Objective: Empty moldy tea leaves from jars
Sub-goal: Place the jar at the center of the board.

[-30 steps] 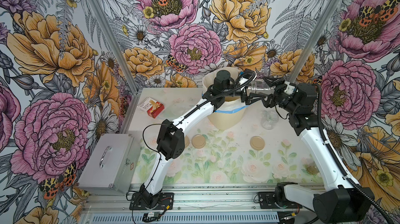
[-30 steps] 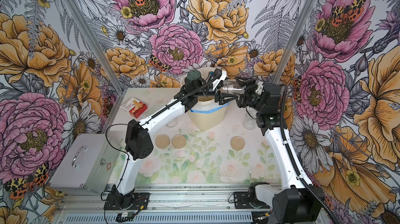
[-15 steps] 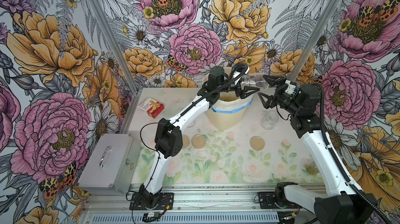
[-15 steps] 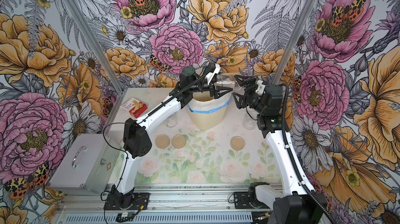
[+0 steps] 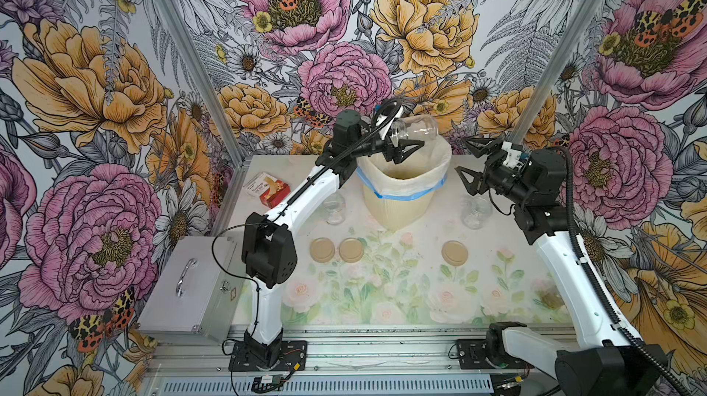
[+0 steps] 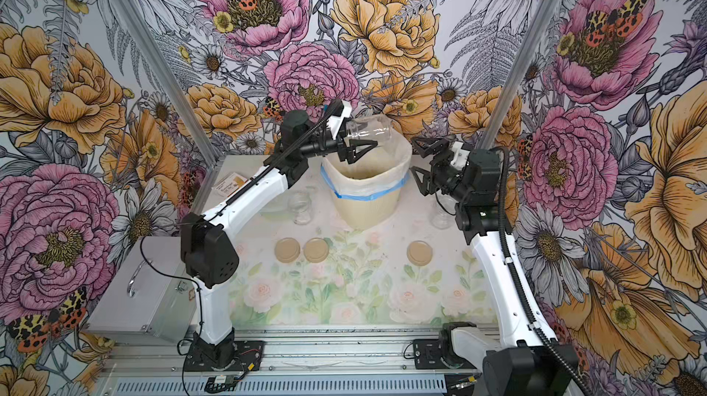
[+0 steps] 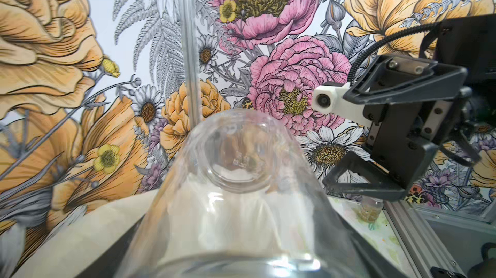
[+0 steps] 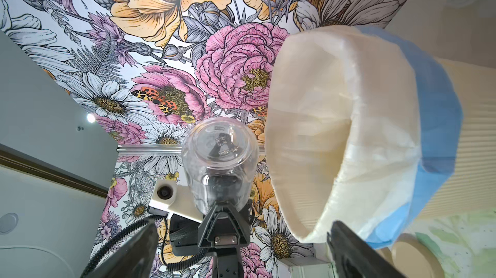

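Observation:
A clear glass jar [image 5: 416, 130] [image 6: 370, 131] lies on its side above the back rim of the cream bin [image 5: 399, 203] [image 6: 363, 205]. My left gripper [image 5: 401, 137] [image 6: 354, 138] is shut on its neck. The jar's base points at my right gripper [image 5: 463, 155] [image 6: 414, 156], which stands open and empty to the right of the bin. In the left wrist view the jar [image 7: 236, 182] fills the foreground and looks empty. The right wrist view shows the jar's base [image 8: 220, 153] beside the bin's bag [image 8: 349, 129]. Brownish tea leaves show in a small clear container at the table's right front.
Two more lidless jars stand on the table, one left of the bin [image 5: 333, 207] and one right of it [image 5: 474, 213]. Three tan lids [image 5: 322, 249] [image 5: 351, 250] [image 5: 454, 252] lie in front. A red box [image 5: 268, 188] and a silver case [image 5: 191, 291] sit at the left.
My right gripper has opened and let go of the jar. The left gripper keeps the jar and has lifted it slightly over the bin.

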